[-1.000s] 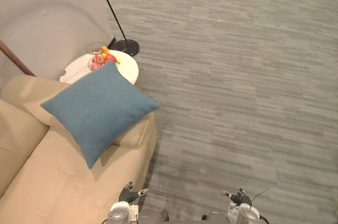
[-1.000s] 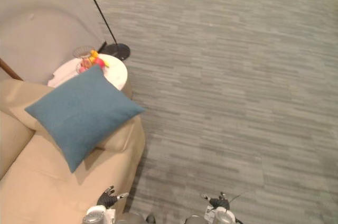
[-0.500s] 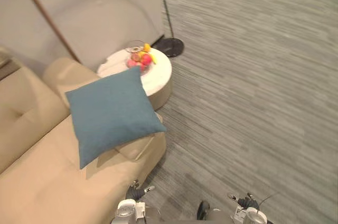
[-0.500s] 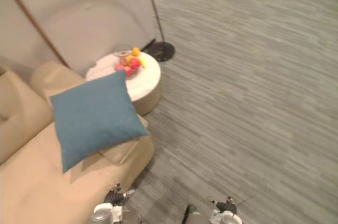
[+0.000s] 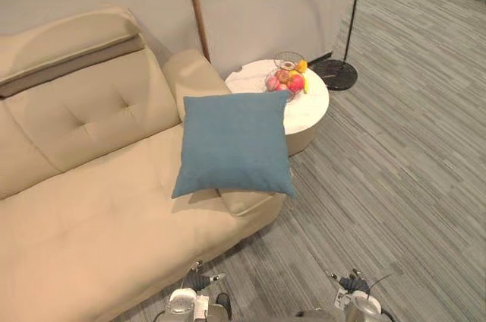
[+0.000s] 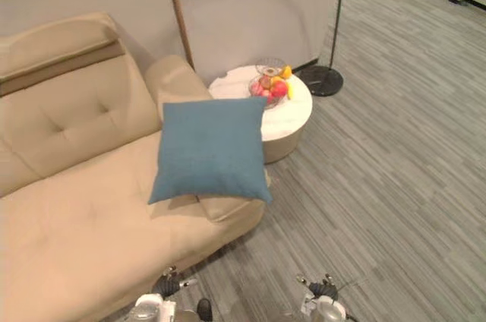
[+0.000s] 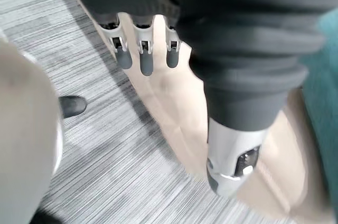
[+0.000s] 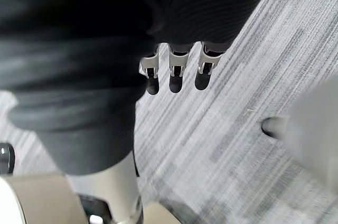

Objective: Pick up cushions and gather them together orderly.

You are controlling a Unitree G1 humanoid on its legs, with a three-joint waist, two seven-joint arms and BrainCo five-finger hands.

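1. Blue cushion is lying at the right end of the beige sofa, left of the round table. Our head camera is swinging round to face it, so we are only lining up.
2. Left wrist view: our left hand is hanging relaxed and empty by the sofa's edge.
3. Right wrist view: our right hand is hanging loose over the carpet, holding nothing.

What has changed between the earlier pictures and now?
Nothing was moved or grasped; the camera turned toward the sofa, showing more of it. The blue cushion stays resting on the beige sofa's armrest beside the round table. The left hand and right hand still hang low, open and empty.
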